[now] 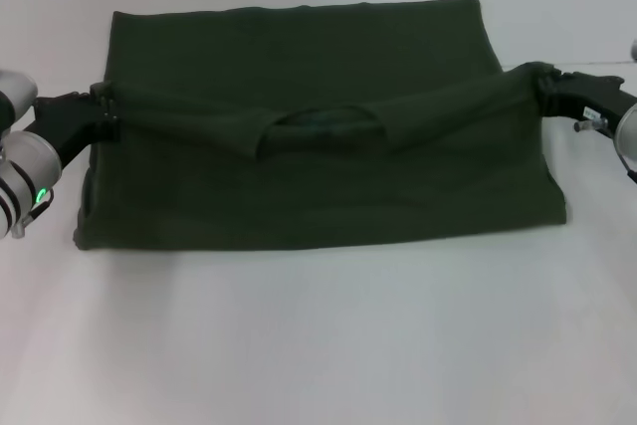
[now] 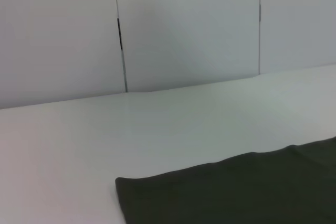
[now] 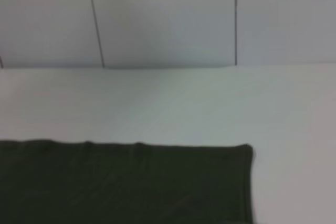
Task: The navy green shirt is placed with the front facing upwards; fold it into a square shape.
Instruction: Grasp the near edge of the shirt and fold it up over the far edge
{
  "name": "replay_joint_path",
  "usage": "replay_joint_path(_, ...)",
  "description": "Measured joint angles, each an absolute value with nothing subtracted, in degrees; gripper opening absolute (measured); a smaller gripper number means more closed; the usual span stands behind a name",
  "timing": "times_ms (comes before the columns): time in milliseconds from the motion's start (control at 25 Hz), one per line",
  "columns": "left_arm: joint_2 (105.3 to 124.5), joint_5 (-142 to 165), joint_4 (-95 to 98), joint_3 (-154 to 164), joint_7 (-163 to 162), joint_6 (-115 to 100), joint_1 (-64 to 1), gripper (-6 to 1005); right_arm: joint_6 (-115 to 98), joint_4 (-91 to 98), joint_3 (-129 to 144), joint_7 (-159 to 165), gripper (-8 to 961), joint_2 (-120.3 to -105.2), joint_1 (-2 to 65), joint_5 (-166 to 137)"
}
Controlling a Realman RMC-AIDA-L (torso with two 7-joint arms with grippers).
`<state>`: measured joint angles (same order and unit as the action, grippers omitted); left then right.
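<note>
The white surface [image 1: 318, 345] stretched wide, and the navy green shirt [image 1: 318, 77] lay across its middle and far part, its collar edge lifted and drawn over itself as a sagging band, neck opening at centre. At the left end of that band the left tool [image 1: 103, 111] was clamped on the cloth; at the right end the right tool [image 1: 545, 82] gripped it likewise, both held just above the shirt.

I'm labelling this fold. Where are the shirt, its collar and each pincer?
navy green shirt [image 1: 299, 201]: head view, near folded layer.
collar [image 1: 323, 129]: head view, neck opening.
left pincer [image 1: 103, 106]: head view, at shirt's edge.
right pincer [image 1: 545, 79]: head view, at shirt's edge.
</note>
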<state>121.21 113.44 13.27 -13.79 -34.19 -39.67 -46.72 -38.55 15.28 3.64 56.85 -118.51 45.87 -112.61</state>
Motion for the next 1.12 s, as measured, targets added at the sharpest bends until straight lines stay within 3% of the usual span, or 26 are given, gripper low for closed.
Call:
replay_joint_path(160, 121.51, 113.38, 13.24, -13.87, -34.19, -39.36, -46.56, 131, -37.63, 15.21, 6.08, 57.58, 146, -118.57, 45.84, -112.61)
replay_joint_path(480, 122.39, 112.55, 13.61, -13.89, -32.68, -39.39, -46.43, 135, -36.32, 15.22, 6.05, 57.87, 443, -119.14, 45.76, -112.42)
replay_joint_path(600, 122.43, 110.33, 13.68, -13.87, -32.65, -39.52, -46.14, 349, -37.03, 15.57, 6.32, 59.80, 596, -119.16, 45.25, -111.79)
replay_joint_path(800, 122.27, 105.85, 13.83, -13.94, -32.85, -39.67, -45.60, 592, -42.84, 16.71, 6.53, 64.07, 742, -118.69, 43.65, -111.89)
replay_joint_path(1120, 121.94, 103.82, 14.50, -13.94, -39.65, -42.10, -43.66, 740, -53.19, 23.64, 13.09, 73.28, 911, -119.47, 39.92, -111.88)
